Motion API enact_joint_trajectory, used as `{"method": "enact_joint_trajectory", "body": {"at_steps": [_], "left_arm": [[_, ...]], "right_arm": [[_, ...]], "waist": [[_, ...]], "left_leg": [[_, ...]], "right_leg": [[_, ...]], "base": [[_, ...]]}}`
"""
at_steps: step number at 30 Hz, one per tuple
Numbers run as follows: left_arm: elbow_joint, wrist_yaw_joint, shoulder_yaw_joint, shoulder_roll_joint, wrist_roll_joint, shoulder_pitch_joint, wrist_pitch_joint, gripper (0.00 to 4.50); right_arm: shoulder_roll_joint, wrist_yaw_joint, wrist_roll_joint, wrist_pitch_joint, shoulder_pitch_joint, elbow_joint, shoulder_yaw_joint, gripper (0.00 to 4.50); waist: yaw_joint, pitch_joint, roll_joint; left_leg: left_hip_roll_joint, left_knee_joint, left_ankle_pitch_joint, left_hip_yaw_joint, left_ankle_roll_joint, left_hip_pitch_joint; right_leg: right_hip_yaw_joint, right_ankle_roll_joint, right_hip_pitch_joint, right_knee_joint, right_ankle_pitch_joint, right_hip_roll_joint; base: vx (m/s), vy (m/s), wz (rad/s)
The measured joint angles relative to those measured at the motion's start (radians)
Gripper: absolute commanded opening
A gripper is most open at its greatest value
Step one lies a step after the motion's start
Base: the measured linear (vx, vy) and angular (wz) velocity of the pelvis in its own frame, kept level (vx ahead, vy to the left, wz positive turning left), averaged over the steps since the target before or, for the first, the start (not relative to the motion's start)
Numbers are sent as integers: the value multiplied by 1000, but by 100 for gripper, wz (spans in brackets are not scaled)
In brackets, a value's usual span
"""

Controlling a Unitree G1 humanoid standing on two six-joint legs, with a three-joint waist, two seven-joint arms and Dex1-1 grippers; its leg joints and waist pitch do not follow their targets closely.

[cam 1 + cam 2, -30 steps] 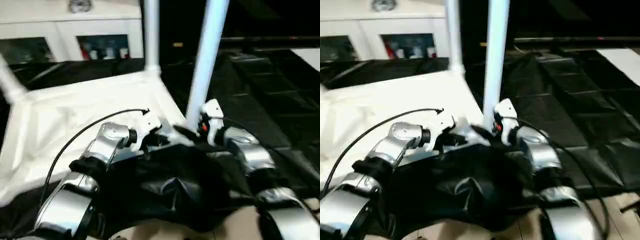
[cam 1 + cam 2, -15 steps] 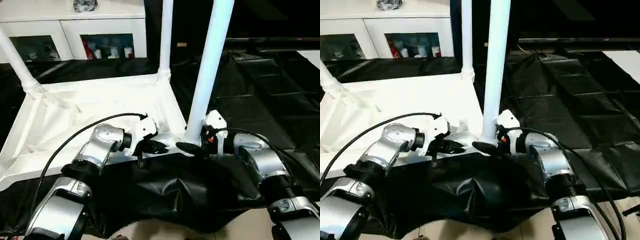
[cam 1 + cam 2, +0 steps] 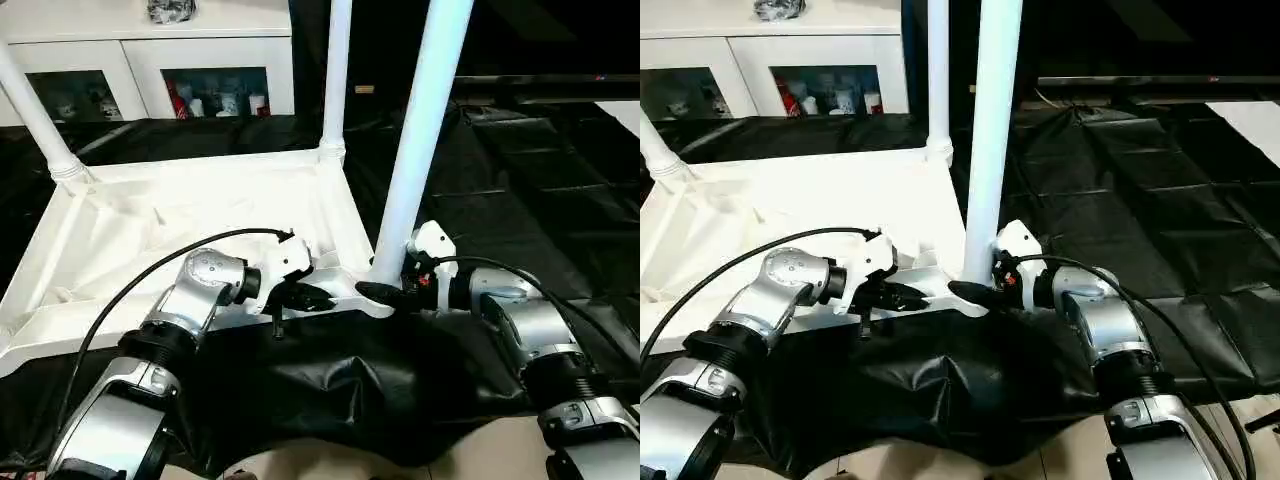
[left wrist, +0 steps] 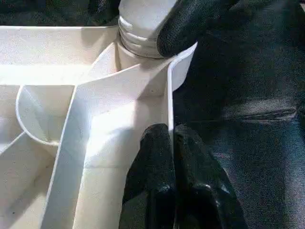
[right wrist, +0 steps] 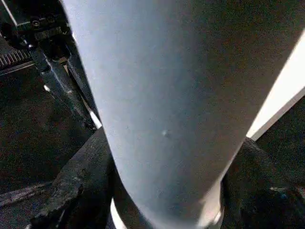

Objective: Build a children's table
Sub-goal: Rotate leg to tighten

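Head view: upturned tabletop point(image 3: 170, 215) on black sheeting point(image 3: 520, 190), near-right leg point(image 3: 415, 150) upright in its corner socket.

Left wrist: left gripper point(image 4: 171, 138) pinched on the tabletop's near rim.

Right wrist: right gripper point(image 5: 164, 183) fingers point(image 5: 76, 191) straddle the leg's base, grip unclear.

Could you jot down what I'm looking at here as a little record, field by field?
Scene: a white tabletop lying upside down on black sheeting, ribbed underside up
Legs fitted: three white tube legs in view, at the near right corner, far right and far left
Left gripper: shut, pinching the tabletop's near rim
Right gripper: fingers around the base of the near right leg
Background: white glass-door cabinet
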Motion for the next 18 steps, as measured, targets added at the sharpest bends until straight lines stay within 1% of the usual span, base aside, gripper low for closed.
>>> {"method": "enact_joint_trajectory", "body": {"at_steps": [3,7,9,10,14,16,18], "left_arm": [[2,29,3,-4,0,-1,13,0],[38,140,16,-42,14,-25,44,0],[66,198,23,-66,21,-46,59,0],[90,248,32,-87,27,-60,68,0],[139,406,51,-154,35,-99,107,0],[144,444,52,-170,41,-107,113,0],[144,457,53,-174,43,-111,114,0]], "right_arm": [[25,-50,0,-5,5,10,-20,261],[92,-220,-4,-23,-9,69,-74,261],[124,-314,-9,-24,-33,103,-96,261],[156,-394,-10,-29,-53,138,-120,261],[243,-665,-20,-49,-138,252,-181,261],[263,-743,-21,-56,-169,287,-190,261],[267,-761,-23,-72,-182,306,-193,261]], "waist": [[-3,0,0],[-10,0,0],[-15,0,0],[-17,0,0],[-30,-1,1],[-32,-1,2],[-31,-1,2]], "left_leg": [[0,1,0,0,0,1],[0,3,0,0,0,2],[0,4,0,0,0,2],[0,4,0,-1,0,2],[-1,6,0,-1,0,2],[-1,5,0,-1,0,1],[-1,1,0,-1,0,0]], "right_leg": [[0,3,1,0,-2,0],[0,3,2,0,-1,0],[0,3,2,-1,-1,0],[0,3,2,-2,-1,0],[1,2,1,-2,0,0],[1,1,1,-2,1,0],[1,-2,0,-2,2,0]], "base": [[0,0,0],[0,0,0],[0,0,0],[0,0,0],[0,0,0],[0,0,0],[0,0,0]]}}
